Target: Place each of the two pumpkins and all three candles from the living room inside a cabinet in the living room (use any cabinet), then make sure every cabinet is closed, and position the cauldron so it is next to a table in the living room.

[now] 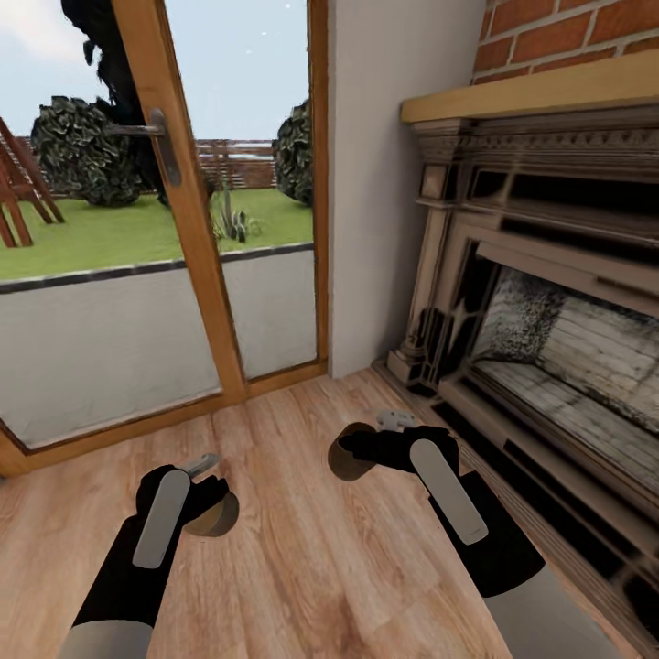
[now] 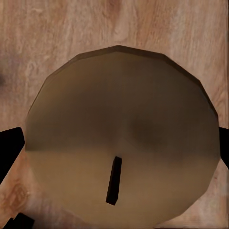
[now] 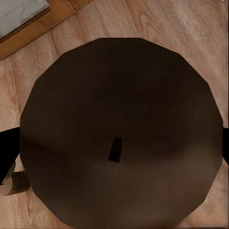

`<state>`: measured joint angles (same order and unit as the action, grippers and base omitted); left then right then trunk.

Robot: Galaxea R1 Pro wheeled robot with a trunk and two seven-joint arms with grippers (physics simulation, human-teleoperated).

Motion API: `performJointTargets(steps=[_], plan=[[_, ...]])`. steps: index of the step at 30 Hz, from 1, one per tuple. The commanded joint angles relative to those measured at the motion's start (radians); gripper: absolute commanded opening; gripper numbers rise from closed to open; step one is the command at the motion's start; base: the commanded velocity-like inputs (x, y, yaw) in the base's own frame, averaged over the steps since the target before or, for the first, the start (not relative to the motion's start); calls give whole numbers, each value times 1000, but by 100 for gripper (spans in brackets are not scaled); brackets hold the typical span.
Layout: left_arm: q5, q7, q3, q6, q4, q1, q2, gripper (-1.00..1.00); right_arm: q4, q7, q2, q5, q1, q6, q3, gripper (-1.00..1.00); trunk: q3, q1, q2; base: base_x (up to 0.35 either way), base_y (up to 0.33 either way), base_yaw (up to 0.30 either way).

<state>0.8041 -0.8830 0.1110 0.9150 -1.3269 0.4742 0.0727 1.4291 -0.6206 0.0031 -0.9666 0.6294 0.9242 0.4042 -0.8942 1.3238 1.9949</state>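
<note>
My left gripper (image 1: 209,496) is shut on a tan-brown candle (image 1: 220,518), held low over the wood floor. In the left wrist view that candle (image 2: 121,138) shows its round top and dark wick, with black fingers (image 2: 9,150) at both sides. My right gripper (image 1: 366,447) is shut on a dark brown candle (image 1: 345,455), just in front of the fireplace corner. The right wrist view looks down on this dark candle (image 3: 121,129) and its wick, with a finger (image 3: 6,150) against its edge.
A carved fireplace (image 1: 549,348) with a brick wall above it runs along the right. A wood-framed glass door (image 1: 183,238) to the garden stands ahead on the left, with a pale wall (image 1: 384,183) between them. Light plank floor (image 1: 302,567) lies under both arms.
</note>
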Motion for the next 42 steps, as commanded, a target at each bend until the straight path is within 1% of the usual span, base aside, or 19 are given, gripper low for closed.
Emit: performJointTargets(steps=[1, 42], plan=[[10, -10, 1, 2, -2, 1, 0, -100, 1, -10, 1, -10, 1, 1, 1, -100, 2, -4, -7, 0, 0, -278], [11, -10, -4, 2, 1, 1, 1, -100, 1, -10, -2, -10, 1, 1, 1, -100, 2, -4, -7, 0, 0, -278]])
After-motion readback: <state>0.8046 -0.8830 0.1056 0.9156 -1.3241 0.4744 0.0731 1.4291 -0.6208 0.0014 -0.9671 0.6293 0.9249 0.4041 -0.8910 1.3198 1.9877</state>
